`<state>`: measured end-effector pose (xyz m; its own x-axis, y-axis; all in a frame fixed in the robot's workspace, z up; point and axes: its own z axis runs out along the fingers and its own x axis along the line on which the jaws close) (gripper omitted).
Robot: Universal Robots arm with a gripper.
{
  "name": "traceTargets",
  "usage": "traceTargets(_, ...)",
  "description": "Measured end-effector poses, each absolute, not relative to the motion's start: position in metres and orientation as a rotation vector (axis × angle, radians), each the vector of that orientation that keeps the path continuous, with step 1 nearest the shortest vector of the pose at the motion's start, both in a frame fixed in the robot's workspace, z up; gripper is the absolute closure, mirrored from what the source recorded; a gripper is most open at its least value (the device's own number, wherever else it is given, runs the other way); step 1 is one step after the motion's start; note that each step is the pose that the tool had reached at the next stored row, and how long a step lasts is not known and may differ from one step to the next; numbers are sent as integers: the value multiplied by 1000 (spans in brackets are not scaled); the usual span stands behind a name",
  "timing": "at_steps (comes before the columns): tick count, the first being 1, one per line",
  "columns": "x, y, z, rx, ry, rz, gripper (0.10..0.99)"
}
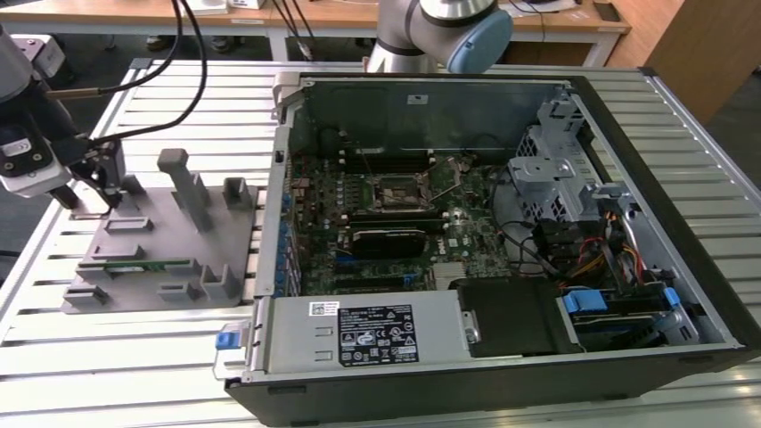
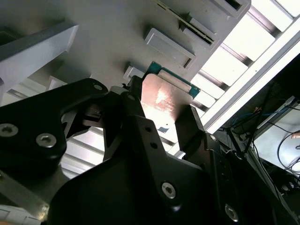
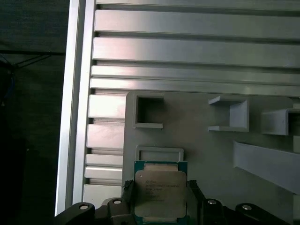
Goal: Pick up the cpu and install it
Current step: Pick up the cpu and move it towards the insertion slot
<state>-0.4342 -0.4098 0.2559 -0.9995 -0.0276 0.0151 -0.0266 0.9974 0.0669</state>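
Note:
The cpu (image 3: 161,187), a small square chip with a silver-grey top and green rim, sits between the black fingers of my gripper (image 3: 161,199), which is shut on it. In the second wrist view the cpu (image 2: 165,99) shows from below, clamped by a finger (image 2: 136,110) on each side. It hangs just above the grey holder plate (image 3: 206,154), beside an empty square frame (image 3: 159,151) on that plate. In the exterior view my gripper (image 1: 102,198) is over the far corner of the holder plate (image 1: 155,259), at the exterior view's left. The motherboard's square socket (image 1: 398,190) lies in the open computer case (image 1: 701,294).
The holder plate carries upright grey posts (image 1: 188,187) and a green memory stick (image 1: 137,265). The slatted metal table (image 1: 131,357) has an edge close beside the plate. A black block (image 1: 387,241) lies on the motherboard below the socket. Cables and drive cages (image 1: 571,178) fill the case's right side.

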Motion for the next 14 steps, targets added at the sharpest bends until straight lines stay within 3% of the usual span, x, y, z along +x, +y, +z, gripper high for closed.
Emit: traceTargets(14, -434, -410, 270, 42, -3123, -113, 557)
